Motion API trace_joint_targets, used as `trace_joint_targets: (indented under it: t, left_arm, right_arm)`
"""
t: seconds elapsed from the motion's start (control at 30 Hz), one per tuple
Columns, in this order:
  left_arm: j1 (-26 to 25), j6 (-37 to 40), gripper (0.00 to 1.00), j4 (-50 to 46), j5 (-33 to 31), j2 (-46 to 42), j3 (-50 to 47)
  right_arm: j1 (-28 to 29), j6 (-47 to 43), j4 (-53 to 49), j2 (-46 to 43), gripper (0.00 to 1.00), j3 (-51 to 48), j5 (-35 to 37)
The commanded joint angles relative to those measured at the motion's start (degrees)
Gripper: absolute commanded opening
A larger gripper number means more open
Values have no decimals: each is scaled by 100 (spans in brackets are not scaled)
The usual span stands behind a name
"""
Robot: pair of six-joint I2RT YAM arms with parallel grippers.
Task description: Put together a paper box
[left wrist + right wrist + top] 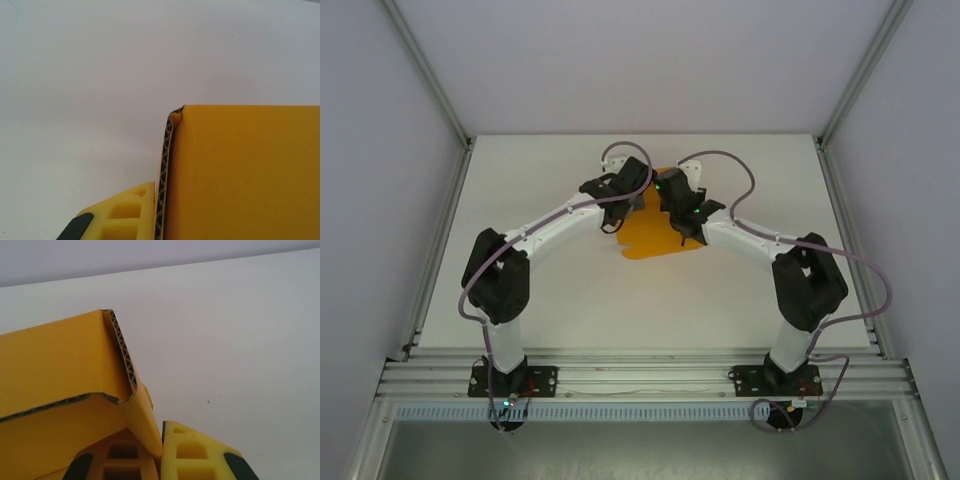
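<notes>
- One paper box point(660, 238) – orange card, part folded. It is held up over the white table point(570, 290) a little beyond the middle, where the two arms meet.
- Two arms, two grippers. The left gripper point(620, 195) is at the box's far left part and the right gripper point(678, 205) at its far right part, close together.
- Each arm trails one grey cable.
- From above, the near part of the card looks flat with a rounded near edge. The far part is hidden under the grippers.
- The left wrist view gives what the top view cannot: a folded panel of the paper box point(240, 175) standing upright, its corrugated cut edge pressed against one yellow finger point(127, 215). The other finger is behind the card. The left gripper is clamped on this panel.
- The right wrist view shows a bent corner of the paper box point(55, 370), with the fluting plain along two cut edges.
- There a narrow flap runs down between the two yellow fingers point(195, 450) – the right gripper point(161, 445) is closed tight on it.
- Each finger shows one dark pad at its outer edge.
</notes>
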Motion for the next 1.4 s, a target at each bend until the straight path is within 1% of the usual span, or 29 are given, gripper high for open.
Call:
trace_joint_targets:
  t: [0.0, 0.03, 0.07, 0.13, 0.17, 0.23, 0.3, 0.37, 0.47, 0.57, 0.63, 0.73, 0.8, 0.83, 0.93, 0.97, 1.0, 1.03, 1.1, 1.13, 1.2, 1.27, 1.37]
  left_arm:
    - [328, 24, 0, -1315, -1421, 97, 97]
    - [292, 313, 0, -1036, -1234, 67, 59]
    - [248, 582, 0, -617, -907, -14, -52]
    - [160, 1221, 0, 321, -198, -232, -391]
    - [118, 1440, 0, 806, 129, -368, -615]
    - [95, 1558, 0, 1346, 586, -572, -892]
    - [95, 1630, 0, 1727, 913, -764, -1117]
    - [99, 1685, 0, 1879, 1082, -900, -1244]
    - [95, 1667, 0, 1926, 1071, -1008, -1354]
    - [103, 1700, 0, 1973, 1094, -1037, -1399]
    - [103, 1710, 0, 2001, 1129, -1032, -1409]
    - [104, 1907, 0, 2051, 1238, -1024, -1463]
    - [108, 2176, 0, 2218, 1310, -1068, -1616]
    - [103, 2316, 0, 2335, 1354, -1095, -1717]
    - [112, 2731, 0, 2942, 1613, -1180, -2196]
    - [105, 2882, 0, 3196, 1807, -1188, -2371]
    - [106, 2983, 0, 3410, 2016, -1189, -2522]
    - [104, 3082, 0, 3654, 2283, -1182, -2685]
    - [104, 3313, 0, 4253, 2884, -1146, -3047]
    - [104, 3384, 0, 4569, 3117, -1124, -3208]
    - [104, 3563, 0, 5123, 3437, -1004, -3450]
    - [104, 3632, 0, 5444, 3573, -829, -3507]
    - [104, 3793, 0, 5684, 3745, -549, -3501]
  right_arm:
    - [-878, -86, -271, -305, 2, -310, 1280]
    - [-860, -257, -18, -380, 8, -437, 913]
    - [-863, -441, 245, -451, 11, -574, 411]
    - [-861, -640, 588, -538, 13, -751, -509]
    - [-862, -769, 729, -576, 19, -822, -987]
    - [-862, -999, 838, -616, 32, -889, -1701]
    - [-856, -1113, 837, -664, 41, -932, -2140]
    - [-857, -1230, 843, -768, 50, -1004, -2501]
    - [-858, -1334, 1034, -1070, 69, -1255, -3322]
    - [-858, -1328, 1313, -1443, 83, -1535, -3923]
    - [-856, -1307, 1387, -1687, 99, -1663, -4106]
    - [-860, -1315, 1372, -2122, 100, -1807, -4286]
    - [-862, -1343, 1209, -2481, 100, -1867, -4159]
    - [-863, -1350, 1057, -2682, 100, -1890, -3960]
    - [-871, -1336, 612, -3240, 100, -1995, -2821]
    - [-897, -1381, 442, -3349, 92, -2025, -2542]
    - [-933, -1390, 261, -3485, 83, -2011, -2434]
    - [-966, -1356, 102, -3574, 77, -1986, -2391]
    - [-988, -1266, -160, -3609, 68, -1903, -2540]
    - [-994, -1239, -248, -3577, 61, -1860, -2734]
    - [-994, -1157, -350, -3441, 54, -1791, -3223]
    - [-995, -1087, -390, -3242, 44, -1756, -3725]
    - [-992, -1104, -475, -2917, 33, -1682, -4329]
